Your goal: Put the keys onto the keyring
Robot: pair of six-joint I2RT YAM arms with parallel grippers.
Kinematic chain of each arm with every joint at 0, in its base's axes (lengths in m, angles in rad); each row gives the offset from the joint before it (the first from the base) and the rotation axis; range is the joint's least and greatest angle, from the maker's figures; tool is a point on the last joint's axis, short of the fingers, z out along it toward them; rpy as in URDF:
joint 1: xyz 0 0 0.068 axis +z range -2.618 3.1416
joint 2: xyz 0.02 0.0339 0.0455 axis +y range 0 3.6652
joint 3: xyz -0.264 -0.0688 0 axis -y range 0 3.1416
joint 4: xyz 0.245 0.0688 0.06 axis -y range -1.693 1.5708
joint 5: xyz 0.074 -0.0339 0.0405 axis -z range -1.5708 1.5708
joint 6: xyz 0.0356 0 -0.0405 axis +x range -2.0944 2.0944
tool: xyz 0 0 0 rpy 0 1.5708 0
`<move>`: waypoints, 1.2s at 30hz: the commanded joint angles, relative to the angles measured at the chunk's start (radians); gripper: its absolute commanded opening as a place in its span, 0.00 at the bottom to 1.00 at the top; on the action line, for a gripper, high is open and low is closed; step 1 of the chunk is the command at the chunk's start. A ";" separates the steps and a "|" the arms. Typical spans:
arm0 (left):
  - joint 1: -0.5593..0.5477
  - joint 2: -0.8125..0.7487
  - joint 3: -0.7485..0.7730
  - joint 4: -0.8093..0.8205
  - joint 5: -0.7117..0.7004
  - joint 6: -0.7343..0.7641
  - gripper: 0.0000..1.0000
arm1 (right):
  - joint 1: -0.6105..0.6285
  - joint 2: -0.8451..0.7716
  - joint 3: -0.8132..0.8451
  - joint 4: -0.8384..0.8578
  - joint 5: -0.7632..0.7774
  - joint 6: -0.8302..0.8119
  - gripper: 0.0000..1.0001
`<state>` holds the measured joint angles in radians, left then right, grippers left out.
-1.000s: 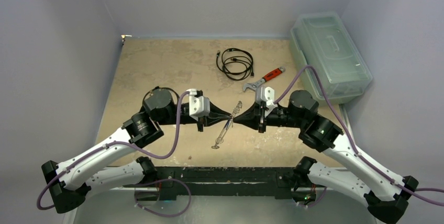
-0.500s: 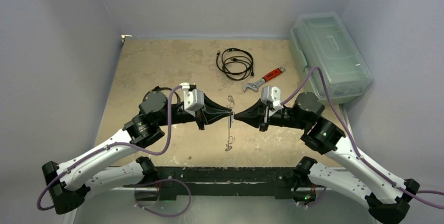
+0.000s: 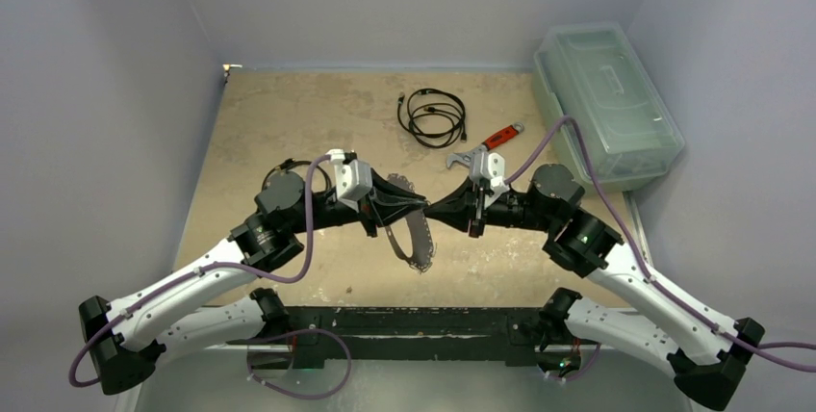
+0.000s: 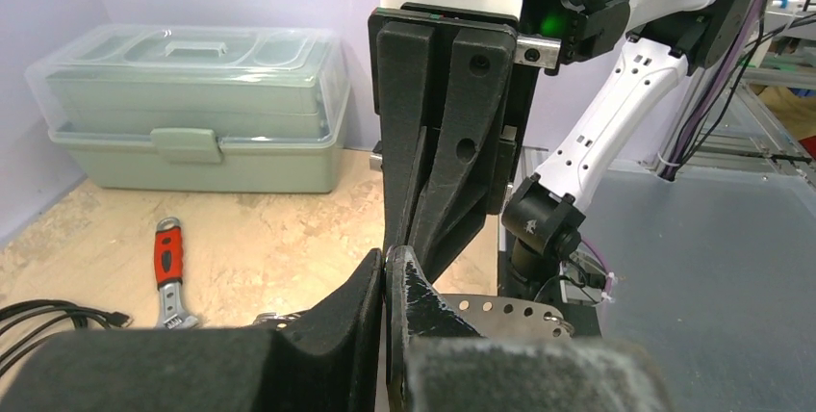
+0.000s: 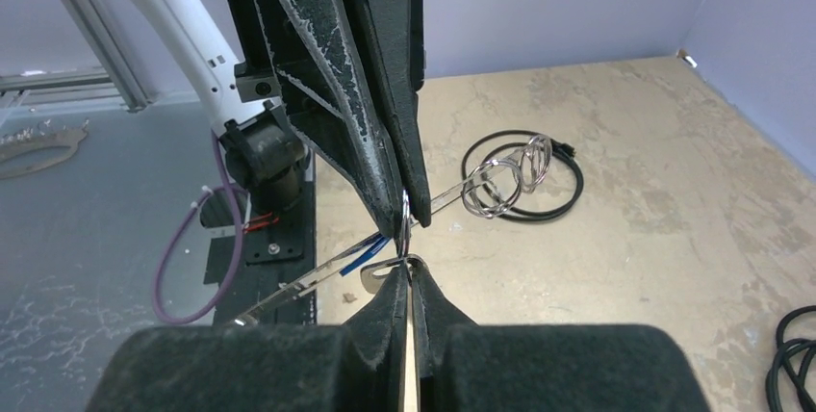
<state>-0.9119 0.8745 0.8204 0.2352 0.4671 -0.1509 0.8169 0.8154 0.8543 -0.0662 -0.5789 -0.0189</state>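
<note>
While both claws sat tip to tip above the table point(image 3: 289, 114), L claw point(image 3: 420, 204) & R claw point(image 3: 434, 212) were each pinched fully shut, noses touching. I saw the ring point(image 3: 416, 241) hanging clear of the table right under that meeting pt, toothed rim dark from above. Sth had it, but I couldn't tell which claw truly gripped it. On R wrist cam it ran edge-on past my R tips, w/ blue key point(image 5: 363, 246) close beside it, just left of them. Couldn't pick out plain key: too small. Wrench point(image 3: 487, 144) lay just beyond R claw's wrist, cable point(image 3: 433, 115) further out past both tips, box point(image 3: 608, 104) well off to R claw's right.
</note>
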 commanded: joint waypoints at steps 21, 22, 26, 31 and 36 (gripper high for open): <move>0.000 -0.028 0.016 0.117 0.027 -0.007 0.00 | 0.004 -0.106 0.078 -0.078 0.061 -0.035 0.52; 0.000 -0.028 0.016 0.116 0.029 -0.008 0.00 | 0.004 -0.106 0.079 -0.071 0.064 -0.035 0.53; 0.001 -0.025 0.012 0.128 0.037 -0.017 0.00 | 0.004 -0.094 0.086 -0.046 0.071 -0.038 0.53; 0.000 -0.025 0.007 0.139 0.039 -0.024 0.00 | 0.004 -0.071 0.083 -0.011 0.066 -0.032 0.51; 0.001 -0.021 0.006 0.139 0.033 -0.027 0.00 | 0.004 -0.054 0.075 0.026 0.044 -0.019 0.44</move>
<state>-0.9119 0.8680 0.8204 0.2989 0.4938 -0.1589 0.8181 0.7532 0.8993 -0.1131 -0.5316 -0.0448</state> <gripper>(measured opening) 0.009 0.473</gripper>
